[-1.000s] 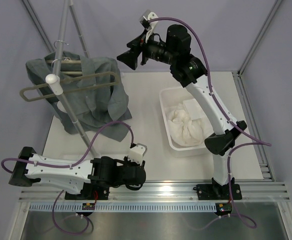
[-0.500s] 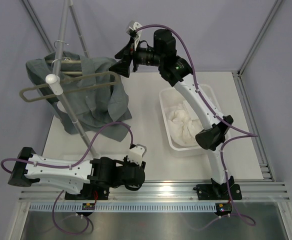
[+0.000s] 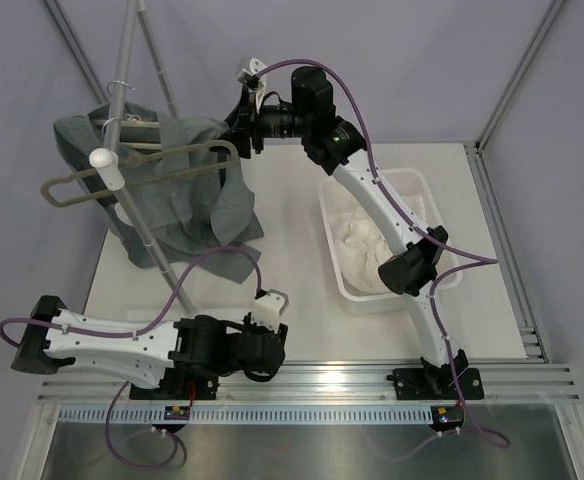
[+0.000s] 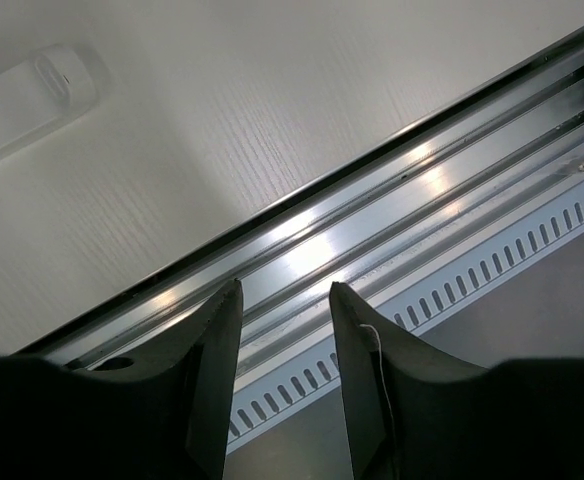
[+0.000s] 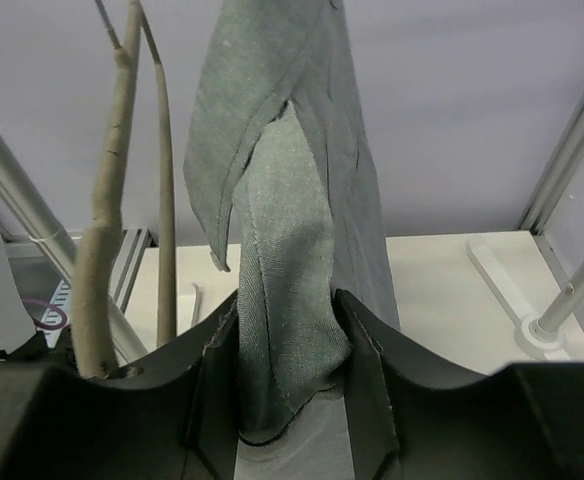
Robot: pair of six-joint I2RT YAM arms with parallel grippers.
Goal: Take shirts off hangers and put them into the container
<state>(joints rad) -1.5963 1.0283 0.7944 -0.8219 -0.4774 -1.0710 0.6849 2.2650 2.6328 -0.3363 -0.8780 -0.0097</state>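
**Right hand pinches the hanging grey-green shirt; left hand idle at the table edge**

The right hand (image 3: 244, 125) reaches out to the far left of the table (image 3: 292, 300); its fingers (image 5: 362, 370) press from both sides on a hanging fold of the grey-green shirt (image 5: 282, 250), which fills the gap between them. In the top view the hand meets the shirt (image 3: 187, 200) at its upper right edge. The shirt hangs beside the metal pole (image 3: 147, 225), behind an empty beige looped hanger (image 3: 142, 172); a light-wood hanger (image 3: 142, 124) shows at its collar. The white shirt (image 3: 367, 250) lies bunched in the white basket (image 3: 329, 230), well apart from both hands. The left hand (image 4: 284, 290) sits low at the near edge; its fingers are spread, nothing between them.
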